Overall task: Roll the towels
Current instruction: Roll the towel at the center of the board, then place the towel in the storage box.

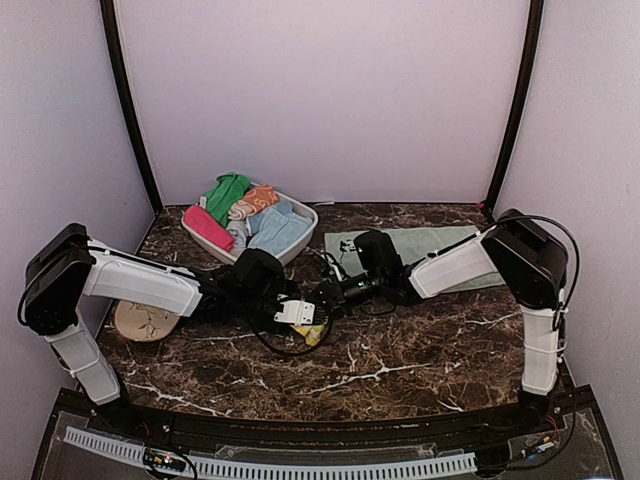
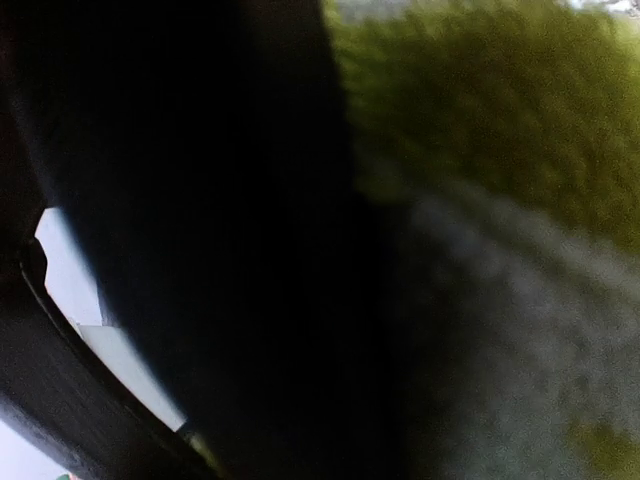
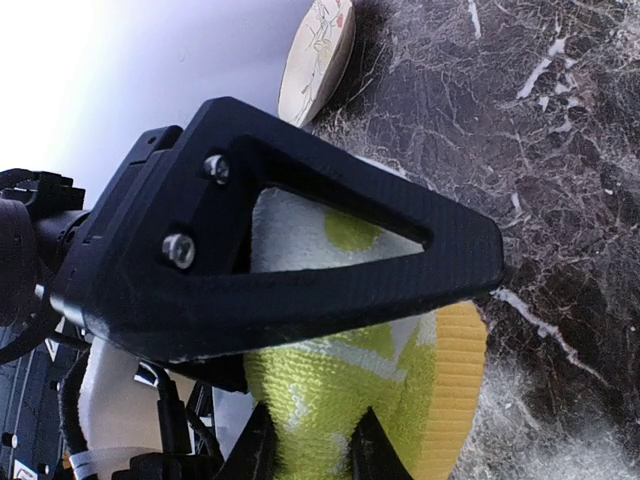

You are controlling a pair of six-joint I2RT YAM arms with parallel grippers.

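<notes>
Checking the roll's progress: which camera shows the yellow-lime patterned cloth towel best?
Right wrist: the yellow-lime patterned cloth towel is close and sharp, pattern visible. Top external shows only a small yellow sliver; left wrist only a green blur.

The dark marbled table carries a yellow-lime towel, bunched up right where the left gripper and the right gripper meet. A pale mint towel lies flat behind the right gripper. A white basket stands beyond the left gripper. A pale patterned disc lies well to that gripper's left.
</notes>
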